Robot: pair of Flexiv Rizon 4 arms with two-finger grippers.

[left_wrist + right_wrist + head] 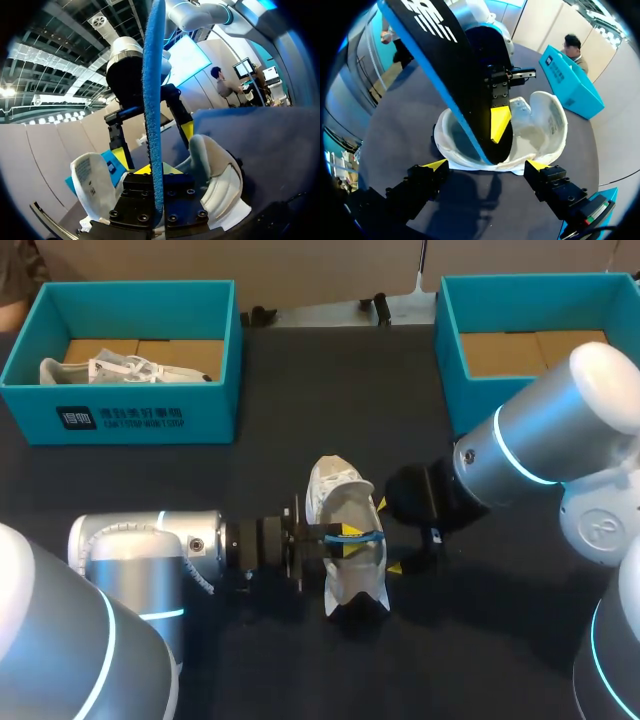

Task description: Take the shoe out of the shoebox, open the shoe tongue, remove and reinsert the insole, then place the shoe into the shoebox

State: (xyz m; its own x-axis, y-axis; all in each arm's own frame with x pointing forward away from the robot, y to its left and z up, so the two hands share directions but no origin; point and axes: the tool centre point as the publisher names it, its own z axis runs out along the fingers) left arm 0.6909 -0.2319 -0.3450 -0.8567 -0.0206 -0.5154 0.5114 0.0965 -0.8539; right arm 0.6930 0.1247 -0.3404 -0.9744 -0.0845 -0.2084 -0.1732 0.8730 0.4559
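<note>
The white shoe [338, 490] lies on the dark counter [300, 390] at the centre of the head view, its mouth spread wide. The left gripper [335, 537] comes in from the left over the middle of the shoe and is clamped on the insole [455, 75], a black sheet with a blue edge that stands on end in the shoe's opening. The right gripper [487, 165] sits at the shoe's right side with its fingers spread wide, holding nothing; the shoe lies just ahead of them, and contact cannot be made out. In the upper left a teal shoebox [120, 420] holds a second shoe [120, 370]. Another teal shoebox [450, 370] stands in the upper right.
</note>
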